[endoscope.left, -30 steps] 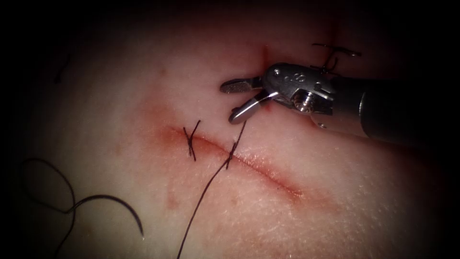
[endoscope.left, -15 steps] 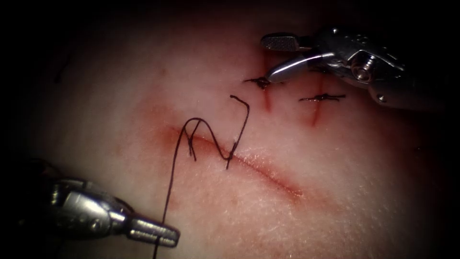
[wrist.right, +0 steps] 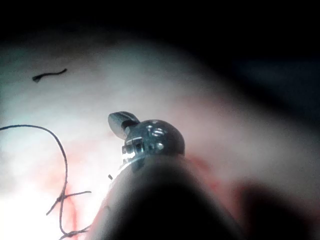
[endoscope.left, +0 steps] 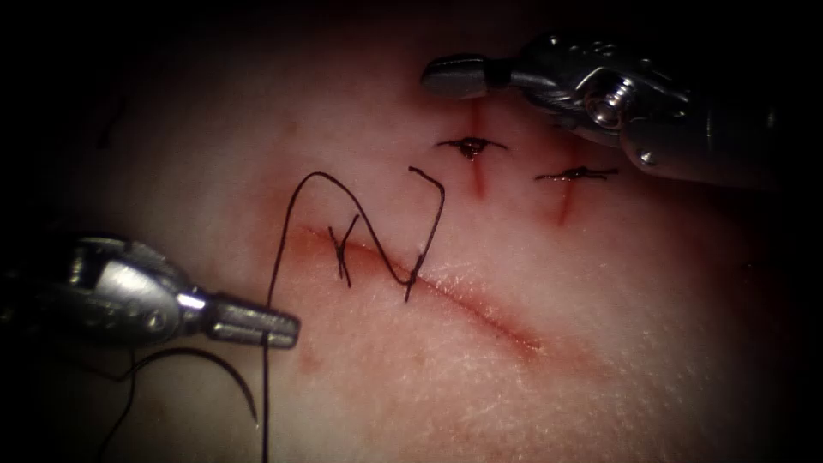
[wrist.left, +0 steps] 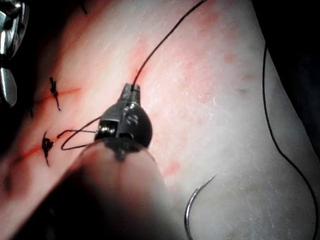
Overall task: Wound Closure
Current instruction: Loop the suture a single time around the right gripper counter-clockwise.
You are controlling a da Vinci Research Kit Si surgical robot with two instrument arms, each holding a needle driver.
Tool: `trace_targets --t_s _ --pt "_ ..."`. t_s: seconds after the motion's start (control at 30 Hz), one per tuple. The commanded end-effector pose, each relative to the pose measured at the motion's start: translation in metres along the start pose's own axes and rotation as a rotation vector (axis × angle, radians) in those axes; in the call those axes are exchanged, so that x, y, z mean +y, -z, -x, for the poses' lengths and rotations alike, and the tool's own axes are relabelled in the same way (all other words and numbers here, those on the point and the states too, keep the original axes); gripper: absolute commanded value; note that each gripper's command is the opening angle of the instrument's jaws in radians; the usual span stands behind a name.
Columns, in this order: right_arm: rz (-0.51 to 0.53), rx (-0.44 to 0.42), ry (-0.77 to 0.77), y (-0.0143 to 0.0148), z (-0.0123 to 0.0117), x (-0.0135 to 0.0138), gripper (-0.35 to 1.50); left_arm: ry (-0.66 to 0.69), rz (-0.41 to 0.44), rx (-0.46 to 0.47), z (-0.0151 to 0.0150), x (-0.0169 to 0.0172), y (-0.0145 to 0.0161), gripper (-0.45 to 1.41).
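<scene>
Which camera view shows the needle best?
The left wrist view: the needle lies free on the tissue, its point and curve plain. The endoscope view shows the needle dimly, left of the cut, below the left tool.

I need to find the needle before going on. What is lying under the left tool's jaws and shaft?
The curved needle lies free on the tissue just below the left tool, whose jaws are shut on the thread. The tool covers part of the needle's thread.

The silver left needle driver (endoscope.left: 287, 330), jaws clamped on the thin dark thread (endoscope.left: 273, 257), now sits higher, towards 12 o'clock, drawing a taller loop. The silver right needle driver (endoscope.left: 450, 77) has shifted towards 9 o'clock, jaws closed.
</scene>
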State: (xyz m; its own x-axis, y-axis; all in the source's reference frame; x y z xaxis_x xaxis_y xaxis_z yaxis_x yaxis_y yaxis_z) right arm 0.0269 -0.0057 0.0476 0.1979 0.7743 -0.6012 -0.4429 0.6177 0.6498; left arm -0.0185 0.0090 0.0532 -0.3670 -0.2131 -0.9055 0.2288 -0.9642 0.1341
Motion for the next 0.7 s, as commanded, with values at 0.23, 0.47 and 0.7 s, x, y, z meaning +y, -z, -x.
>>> trace_targets --t_s 0.23,0.47,0.7 --pt "-0.215 -0.034 0.108 -0.0077 0.0039 0.0002 -0.35 -0.067 0.005 -0.028 -0.0002 -0.0009 0.0004 -0.45" --pt "-0.388 0.006 0.185 -0.0127 0.0074 0.0007 -0.35 -0.099 0.002 0.031 -0.0006 -0.0017 0.0006 -0.45" --pt "-0.530 0.045 0.177 -0.0151 0.0093 -0.0005 -0.35 -0.112 -0.040 0.104 -0.0001 -0.0031 0.0013 -0.45"
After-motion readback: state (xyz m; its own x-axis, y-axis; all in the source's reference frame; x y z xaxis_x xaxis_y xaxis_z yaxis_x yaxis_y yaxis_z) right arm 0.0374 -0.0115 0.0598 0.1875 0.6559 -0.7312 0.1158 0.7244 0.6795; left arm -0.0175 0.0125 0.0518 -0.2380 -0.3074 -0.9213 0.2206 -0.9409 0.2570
